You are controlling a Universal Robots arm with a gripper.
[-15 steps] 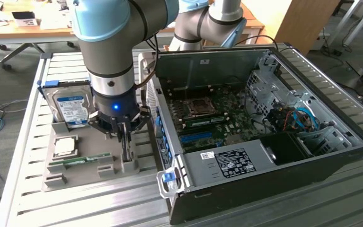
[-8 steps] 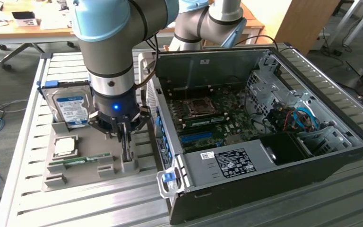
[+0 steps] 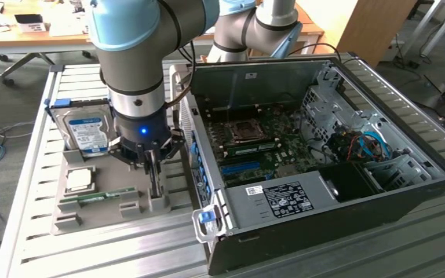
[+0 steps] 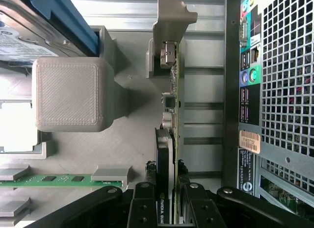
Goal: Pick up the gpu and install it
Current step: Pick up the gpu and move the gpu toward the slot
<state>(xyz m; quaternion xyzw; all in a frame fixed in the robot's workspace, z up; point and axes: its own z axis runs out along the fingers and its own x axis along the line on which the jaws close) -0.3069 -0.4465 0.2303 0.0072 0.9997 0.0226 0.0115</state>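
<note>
The task is at its first step, the pick, and nothing of the install is done. The gpu (image 4: 165,159) stands on its long edge in a slot of the grey holder tray (image 3: 91,217), just outside the rear panel of the open computer case (image 3: 338,226). Its silver end bracket sits against a tray post at the far end of the slot.

The claw (image 4: 169,208) reaches straight down over the card's other end. Its two fingers (image 4: 144,206) press one against each face, so it is closed on the gpu. In the exterior view the claw (image 3: 154,176) is low in the tray, on the side nearest the case. I judge the card gripped but not yet lifted, since its bracket is seated in the holder.

The other parts in the tray are untouched and lie farther from the case than the gpu does:
- the blue-labelled hard drive (image 3: 83,130)
- the narrow memory stick (image 3: 99,197)

The case lies on its side on the slatted worktop (image 3: 91,255) with its cover off. The motherboard (image 3: 261,145) inside is exposed, and its blue slots (image 3: 242,168) are bare. What is left is lifting the card, carrying it over the case wall and seating it.
</note>
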